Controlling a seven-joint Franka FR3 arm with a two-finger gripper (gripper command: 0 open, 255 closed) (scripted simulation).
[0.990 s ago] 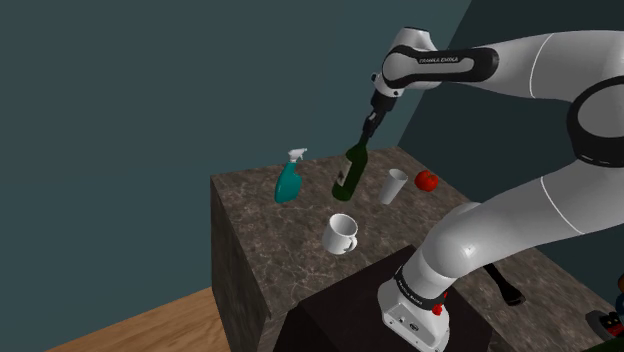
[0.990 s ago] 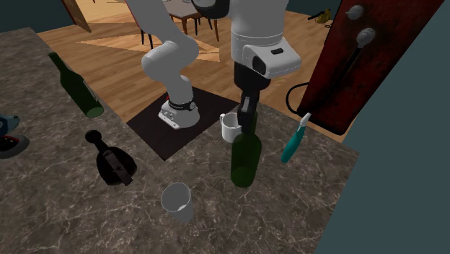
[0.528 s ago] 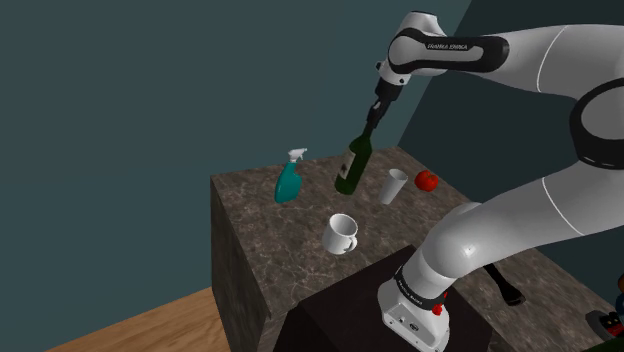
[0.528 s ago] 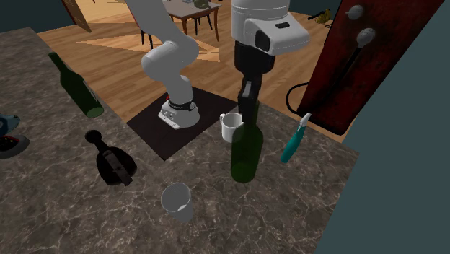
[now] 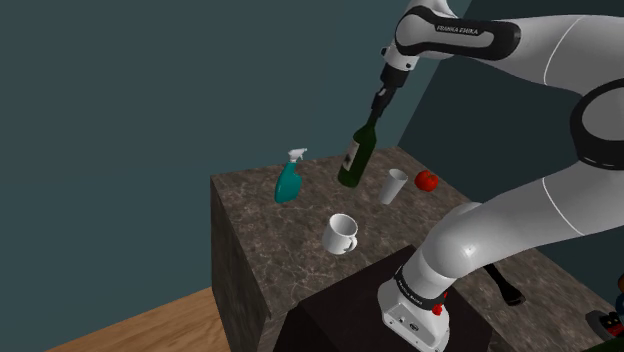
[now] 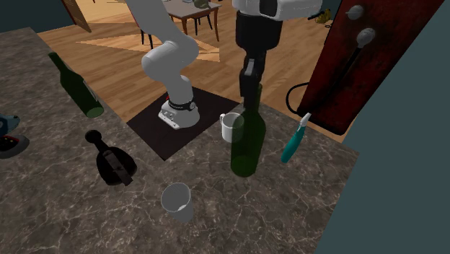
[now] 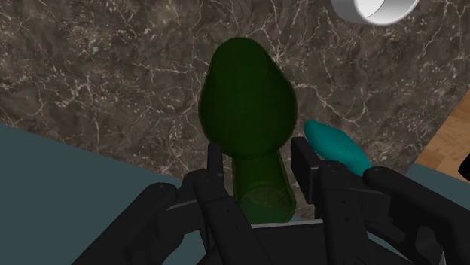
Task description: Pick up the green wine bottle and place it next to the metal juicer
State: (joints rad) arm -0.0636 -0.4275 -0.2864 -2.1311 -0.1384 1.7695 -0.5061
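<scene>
One green bottle, neck up, near-upright.

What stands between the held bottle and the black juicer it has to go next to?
The gripper is shut on the bottle at its neck, and the bottle appears raised off the counter. A white cup stands roughly between the bottle and the juicer, slightly off the straight line. It is low, so a high carry would likely clear it.

A home, by the look of it: a plank wood floor with dining chairs lies beyond the dark marbled stone worktop, which carries household things, a white mug and a teal spray bottle, before teal walls
</scene>
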